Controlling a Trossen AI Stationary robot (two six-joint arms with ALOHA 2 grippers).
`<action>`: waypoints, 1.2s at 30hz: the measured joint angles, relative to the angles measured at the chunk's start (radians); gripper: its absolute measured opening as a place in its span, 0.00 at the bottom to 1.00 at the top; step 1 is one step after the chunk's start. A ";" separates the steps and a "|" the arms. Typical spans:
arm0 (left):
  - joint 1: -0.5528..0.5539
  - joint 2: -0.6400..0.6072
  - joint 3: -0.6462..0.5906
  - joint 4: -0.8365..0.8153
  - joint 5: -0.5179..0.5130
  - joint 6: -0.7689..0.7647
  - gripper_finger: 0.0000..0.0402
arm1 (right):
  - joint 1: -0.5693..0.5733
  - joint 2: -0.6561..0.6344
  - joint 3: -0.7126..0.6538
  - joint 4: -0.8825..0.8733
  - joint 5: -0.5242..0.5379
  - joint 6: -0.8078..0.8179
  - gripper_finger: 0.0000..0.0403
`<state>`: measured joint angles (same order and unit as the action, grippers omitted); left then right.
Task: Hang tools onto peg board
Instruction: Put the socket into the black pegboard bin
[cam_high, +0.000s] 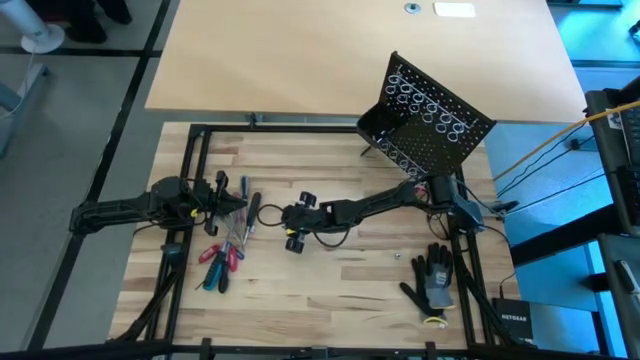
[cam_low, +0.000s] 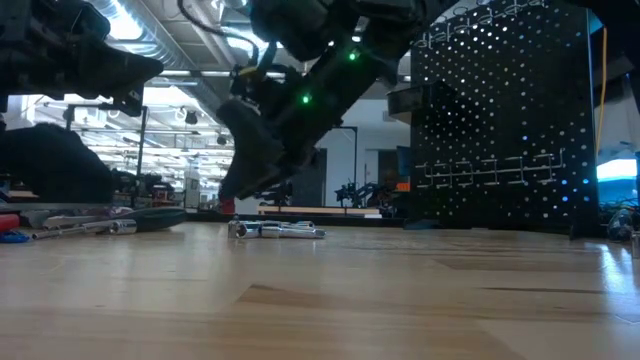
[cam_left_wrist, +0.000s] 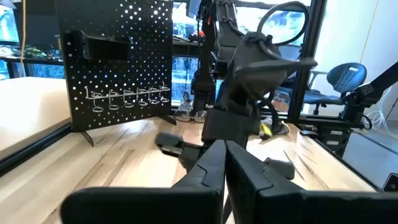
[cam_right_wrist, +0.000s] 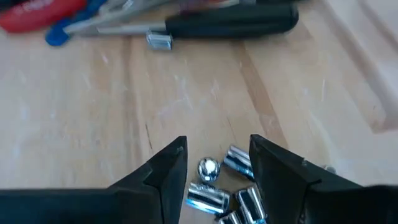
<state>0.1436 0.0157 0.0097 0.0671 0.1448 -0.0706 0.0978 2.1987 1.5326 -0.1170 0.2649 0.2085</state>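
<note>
Desk (cam_high: 330, 290) of pale wood, carrying everything. Peg board (cam_high: 440, 125) propped upright at the far right corner, ring holders empty, ready for hanging. Work glove (cam_high: 433, 280) lying near the right edge, apart from the job. Tools (cam_high: 222, 258) heaped at the left: red, blue and black handles, none hung yet. Left gripper (cam_left_wrist: 225, 163) parked over that heap, fingers pressed together, empty. Right gripper (cam_right_wrist: 217, 165) lowered at mid-desk, fingers (cam_right_wrist: 171, 165) spread, straddling small silver bits (cam_right_wrist: 214, 190), apparently lined up for a pinch.
</note>
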 joint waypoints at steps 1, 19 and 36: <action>0.000 0.000 0.000 0.001 0.000 0.000 0.00 | -0.002 0.002 0.000 -0.003 -0.002 0.002 0.43; 0.000 0.000 0.000 0.001 0.000 -0.001 0.00 | -0.002 0.002 -0.037 0.025 0.004 0.023 0.43; 0.000 0.000 0.000 0.001 0.000 -0.001 0.00 | -0.007 0.039 -0.037 0.065 -0.041 0.022 0.38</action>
<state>0.1436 0.0154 0.0097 0.0681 0.1448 -0.0711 0.0906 2.2375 1.4956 -0.0518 0.2243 0.2310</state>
